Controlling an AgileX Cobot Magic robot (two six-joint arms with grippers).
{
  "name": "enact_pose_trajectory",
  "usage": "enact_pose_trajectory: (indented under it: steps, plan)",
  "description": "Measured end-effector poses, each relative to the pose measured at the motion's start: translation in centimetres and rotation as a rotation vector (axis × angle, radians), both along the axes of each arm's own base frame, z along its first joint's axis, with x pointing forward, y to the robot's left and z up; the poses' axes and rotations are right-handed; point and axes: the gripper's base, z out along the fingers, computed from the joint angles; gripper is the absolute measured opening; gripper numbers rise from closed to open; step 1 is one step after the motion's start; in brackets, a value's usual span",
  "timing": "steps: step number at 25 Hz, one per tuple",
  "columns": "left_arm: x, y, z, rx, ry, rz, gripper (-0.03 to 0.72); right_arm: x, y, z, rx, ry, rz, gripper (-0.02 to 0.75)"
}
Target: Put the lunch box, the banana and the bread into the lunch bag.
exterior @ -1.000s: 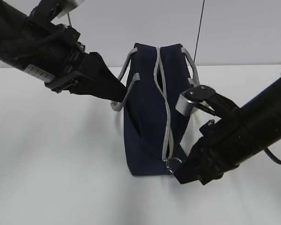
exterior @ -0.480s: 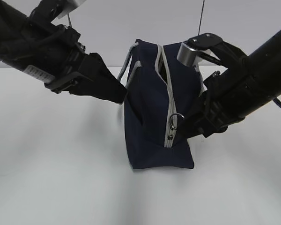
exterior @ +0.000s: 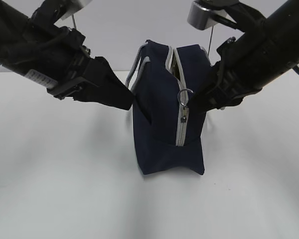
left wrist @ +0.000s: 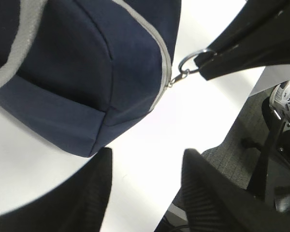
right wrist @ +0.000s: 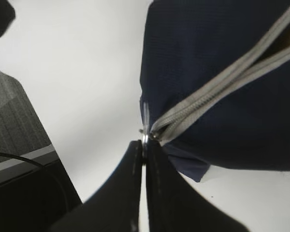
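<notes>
We see the lunch bag [exterior: 164, 109] standing upright on the white desk [exterior: 65, 189], its narrow end toward the exterior camera and its long axis running away from us, so the grey zipper strip [exterior: 181, 124] climbs that end face and goes on over the top along the same line. The right end effector [right wrist: 144, 147] has its fingers pressed together on the metal pull ring [left wrist: 191, 60] at the slider, which sits partway up the end face; it meets the ring from the bag's right side, and the zipper track yet to be travelled lies up and away from it. In the right wrist view the strip gapes beyond the slider, showing a yellowish patch inside that we cannot identify. The left end effector [left wrist: 145, 164] has its fingers spread; in the exterior view it hovers clear of the grey handle [exterior: 138, 69] on the bag's left side, and it grips nothing. We judge the right arm nearer the zipper. Lunch box, banana and bread are not visible as such.
</notes>
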Motion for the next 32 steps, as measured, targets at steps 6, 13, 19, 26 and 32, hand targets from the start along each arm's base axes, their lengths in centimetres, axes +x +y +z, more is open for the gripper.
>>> enact_pose_trajectory:
  steps: [6, 13, 19, 26, 32]
  plan:
    - [0.0, 0.1, -0.1, 0.015, -0.008, -0.005, 0.34, 0.7, -0.3, 1.7, -0.039, -0.058, -0.024, -0.016]
    - [0.0, 0.1, -0.1, 0.025, -0.039, -0.032, 0.34, 1.4, -0.2, 3.5, -0.019, -0.136, -0.044, -0.016]
    - [0.1, -0.1, 0.2, -0.002, -0.076, -0.058, 0.34, 1.7, -0.2, 3.8, -0.007, -0.176, -0.063, -0.016]
    - [0.7, -0.1, -0.2, -0.033, -0.133, 0.007, 0.405, 2.1, -0.2, 4.0, 0.005, -0.219, -0.085, -0.016]
    - [0.1, -0.1, -3.4, -0.119, -0.168, 0.032, 0.445, 2.1, -0.2, 4.0, 0.005, -0.219, -0.085, -0.016]
